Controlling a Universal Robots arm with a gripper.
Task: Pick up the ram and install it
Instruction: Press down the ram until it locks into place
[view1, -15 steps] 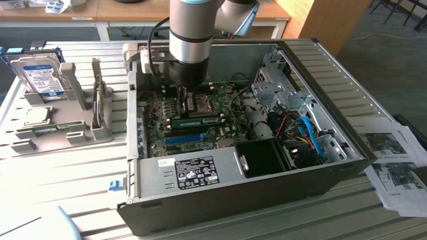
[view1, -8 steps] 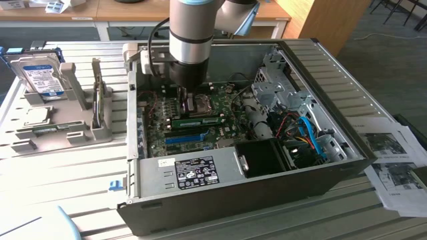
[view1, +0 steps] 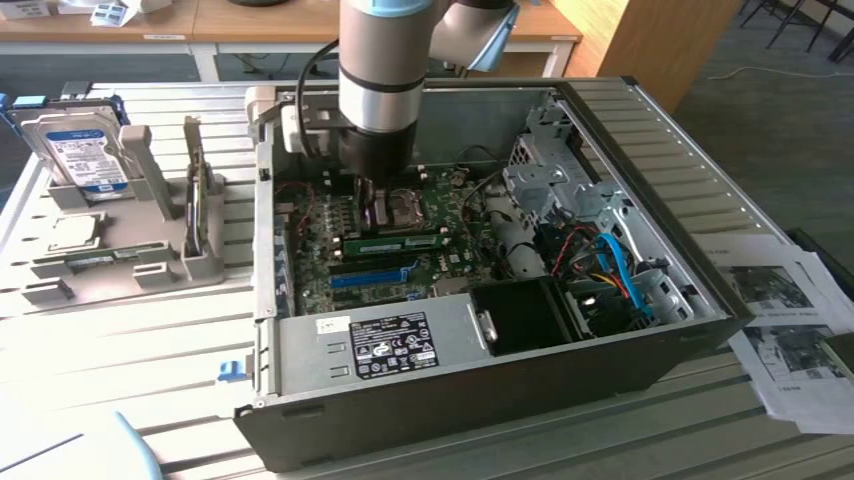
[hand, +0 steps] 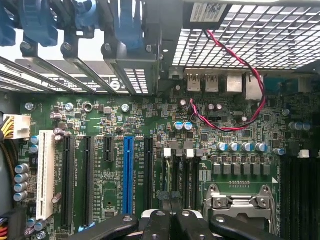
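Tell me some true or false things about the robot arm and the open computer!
1. The grey computer case lies open with its green motherboard showing. True.
2. The gripper is down inside the case, over the motherboard. True.
3. The green RAM stick lies outside on the table. False: it sits on the motherboard.
4. The gripper's jaws are wide open. False: they are shut.
5. The blue-labelled hard drive is inside the case. False: it stands in a grey holder outside.
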